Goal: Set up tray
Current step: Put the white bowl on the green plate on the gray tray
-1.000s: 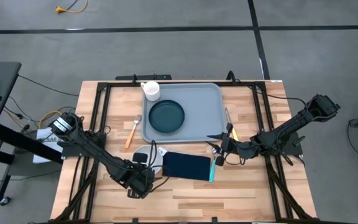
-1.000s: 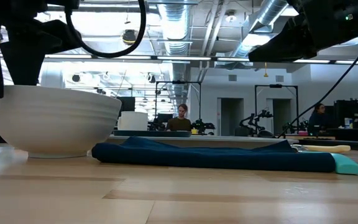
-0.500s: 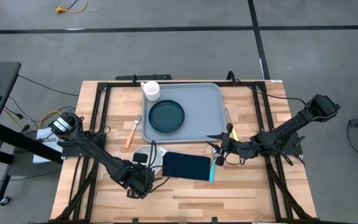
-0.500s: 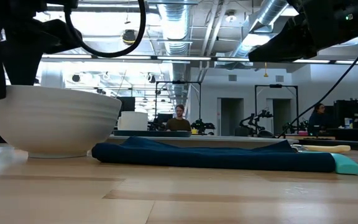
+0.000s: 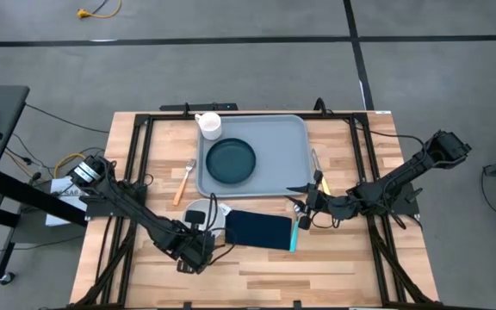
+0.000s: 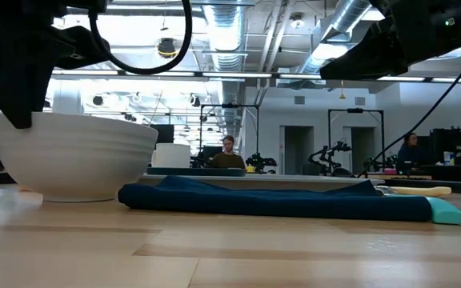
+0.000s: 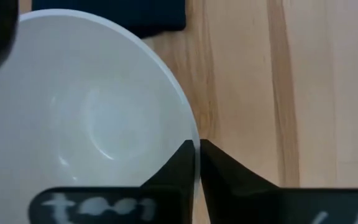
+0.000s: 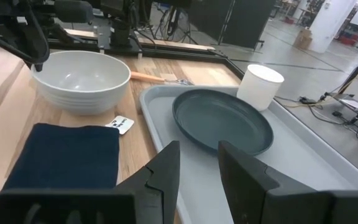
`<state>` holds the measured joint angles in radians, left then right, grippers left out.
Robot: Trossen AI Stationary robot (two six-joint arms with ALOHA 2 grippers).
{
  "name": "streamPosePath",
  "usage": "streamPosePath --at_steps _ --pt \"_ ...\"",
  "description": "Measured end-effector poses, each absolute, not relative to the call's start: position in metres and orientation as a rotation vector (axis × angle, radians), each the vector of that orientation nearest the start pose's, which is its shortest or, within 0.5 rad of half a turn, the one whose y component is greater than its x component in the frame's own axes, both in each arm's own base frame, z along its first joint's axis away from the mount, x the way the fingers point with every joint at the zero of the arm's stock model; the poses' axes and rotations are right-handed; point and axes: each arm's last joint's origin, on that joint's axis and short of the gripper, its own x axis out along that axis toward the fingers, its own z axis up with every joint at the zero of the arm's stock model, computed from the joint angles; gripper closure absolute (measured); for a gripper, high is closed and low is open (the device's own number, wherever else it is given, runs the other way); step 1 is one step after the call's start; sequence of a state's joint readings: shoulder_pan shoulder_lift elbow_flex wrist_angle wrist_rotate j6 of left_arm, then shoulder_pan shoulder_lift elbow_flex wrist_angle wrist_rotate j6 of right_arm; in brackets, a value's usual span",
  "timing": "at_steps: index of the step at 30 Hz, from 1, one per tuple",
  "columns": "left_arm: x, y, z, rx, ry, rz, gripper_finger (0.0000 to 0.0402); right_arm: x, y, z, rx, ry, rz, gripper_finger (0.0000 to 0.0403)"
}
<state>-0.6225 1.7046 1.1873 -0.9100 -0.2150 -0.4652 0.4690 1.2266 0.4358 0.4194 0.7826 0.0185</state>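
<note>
Your two black arms [image 5: 145,222] carry jointed links and looping black cables; wedge-shaped dark fingers [image 8: 160,177] end each one.

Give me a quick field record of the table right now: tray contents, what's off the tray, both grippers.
tray: holds plate and cup
bowl: on the table, off the tray
napkin: on the table beside the bowl
fork: on the table, left of the tray
left gripper: shut on the bowl's rim
right gripper: open, near the tray's right edge, holding nothing
</note>
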Motion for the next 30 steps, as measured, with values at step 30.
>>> streamPosePath --at_steps 30 --pt "0.317 -0.082 0.289 0.483 1.299 -0.077 0.0401 0.213 0.085 0.188 -0.201 0.299 -0.313 0.0301"
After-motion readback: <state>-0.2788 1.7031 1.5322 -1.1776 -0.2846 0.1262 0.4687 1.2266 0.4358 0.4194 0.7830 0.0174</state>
